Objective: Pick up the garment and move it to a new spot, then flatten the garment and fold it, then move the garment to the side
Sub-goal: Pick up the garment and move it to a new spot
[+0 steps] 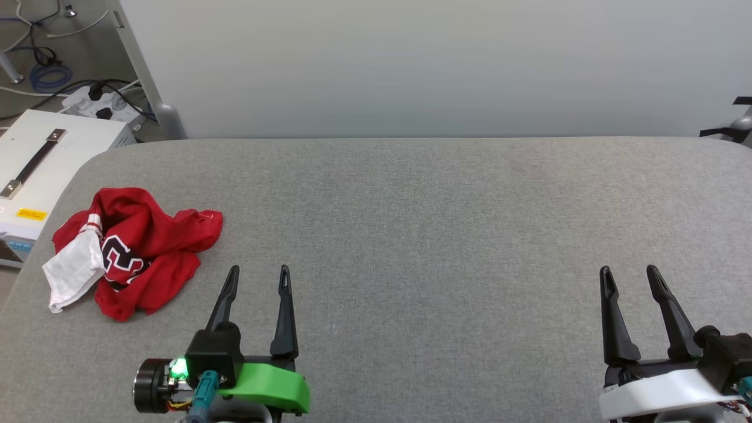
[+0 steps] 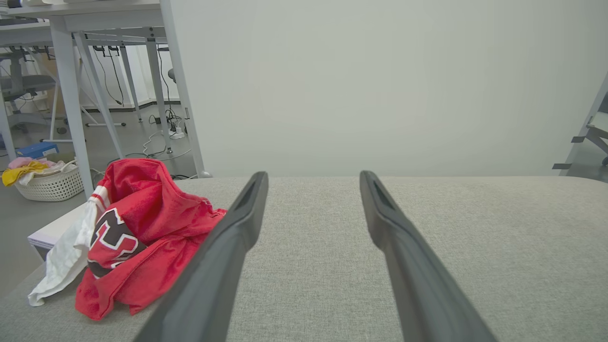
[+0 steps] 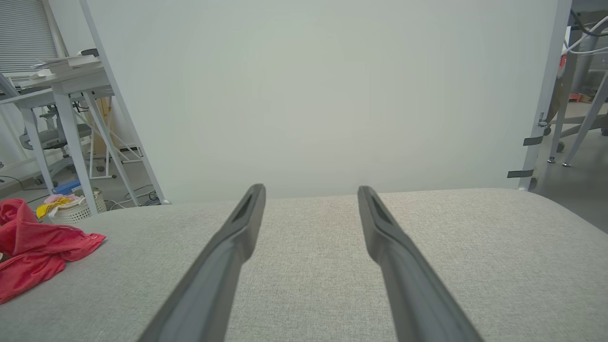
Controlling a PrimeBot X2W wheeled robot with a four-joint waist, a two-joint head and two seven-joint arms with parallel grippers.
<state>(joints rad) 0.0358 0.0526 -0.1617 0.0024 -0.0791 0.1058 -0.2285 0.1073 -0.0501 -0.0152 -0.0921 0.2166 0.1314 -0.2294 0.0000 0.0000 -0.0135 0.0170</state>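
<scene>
The garment (image 1: pixel 141 247) lies crumpled in a heap at the left end of the grey table (image 1: pixel 435 235): red cloth, a white sleeve hanging toward the edge, part of a black white-outlined print showing. In the left wrist view the garment (image 2: pixel 137 237) sits left of the fingers; in the right wrist view the garment (image 3: pixel 33 251) is at the far left. My left gripper (image 1: pixel 259 271) stands open just right of the heap, not touching it. Far to the right my right gripper (image 1: pixel 628 270) is open over bare table, nothing between its fingers.
A white box with a handle (image 1: pixel 41 170) stands beside the table's left edge, with cables and a power strip (image 1: pixel 97 100) on the floor behind. A pale panel (image 1: pixel 435 64) rises behind the table. A laundry basket (image 2: pixel 50 183) sits on the floor under desks.
</scene>
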